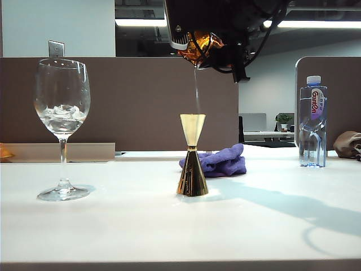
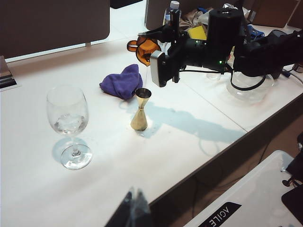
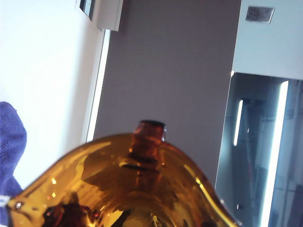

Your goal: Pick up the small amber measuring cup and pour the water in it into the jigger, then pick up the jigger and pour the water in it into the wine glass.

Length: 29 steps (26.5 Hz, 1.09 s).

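The right gripper point(image 2: 156, 52) is clamped on the small amber measuring cup point(image 1: 198, 46), tipped high above the jigger point(image 1: 192, 155); a thin stream of water point(image 1: 197, 90) falls into its top cone. The first pour is under way.

Next, I judge, the cup must be emptied and the jigger grasped and carried to the wine glass point(image 1: 62, 121), standing well apart on the tabletop point(image 1: 169, 231).

The purple cloth point(image 1: 220, 161) lies just behind the jigger; the water bottle point(image 1: 313, 121) stands clear. The left gripper point(image 2: 132, 210) hangs back; its jaws are shut on nothing.
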Motion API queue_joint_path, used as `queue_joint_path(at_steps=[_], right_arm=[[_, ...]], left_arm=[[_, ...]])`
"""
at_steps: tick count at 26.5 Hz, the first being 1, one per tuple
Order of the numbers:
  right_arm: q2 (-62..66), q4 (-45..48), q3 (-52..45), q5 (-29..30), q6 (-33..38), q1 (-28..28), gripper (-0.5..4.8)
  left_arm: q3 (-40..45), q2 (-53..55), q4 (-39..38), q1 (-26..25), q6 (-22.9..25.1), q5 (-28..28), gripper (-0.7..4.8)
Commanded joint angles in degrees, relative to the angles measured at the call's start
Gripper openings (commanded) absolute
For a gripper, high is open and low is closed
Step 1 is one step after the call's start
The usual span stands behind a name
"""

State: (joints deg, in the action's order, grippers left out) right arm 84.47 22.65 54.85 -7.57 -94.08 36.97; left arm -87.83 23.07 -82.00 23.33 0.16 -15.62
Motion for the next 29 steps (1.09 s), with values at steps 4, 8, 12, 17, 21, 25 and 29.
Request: queue_joint_path(at_steps=[4, 8, 12, 17, 21, 25, 29], right_arm=[[-0.48, 1.18, 0.35, 1.31, -2.27, 0.04, 0.45], [-0.48, 1.14, 0.35, 1.55, -3.52, 0.04, 0.45], [-0.48, 1.18, 0.35, 1.75, -5.09, 0.42, 0.44], [-0.48, 1.16, 0.35, 1.79, -6.71, 0.70, 0.44], [-0.48, 1.14, 0.35, 2.16, -6.71, 0.70, 0.44], [-0.48, 1.11, 0.35, 2.16, -6.62, 0.70, 0.44], [-0.48, 1.16, 0.35, 2.16, -3.50, 0.70, 0.44]], left_arm=[[-0.17, 0.04, -0.20, 0.02, -0.17, -0.07, -0.02], [-0.17, 0.02, -0.20, 0.02, -0.17, -0.07, -0.02], [-0.17, 0.02, -0.20, 0.02, -0.17, -0.07, -0.02], [-0.17, 0.04, -0.20, 0.02, -0.17, -0.07, -0.02], [-0.17, 0.02, -0.20, 0.02, -0.17, -0.07, -0.02], [-0.17, 0.04, -0.20, 0.02, -0.17, -0.07, -0.02], [-0.17, 0.02, -0.20, 0.02, -0.17, -0.07, -0.02]])
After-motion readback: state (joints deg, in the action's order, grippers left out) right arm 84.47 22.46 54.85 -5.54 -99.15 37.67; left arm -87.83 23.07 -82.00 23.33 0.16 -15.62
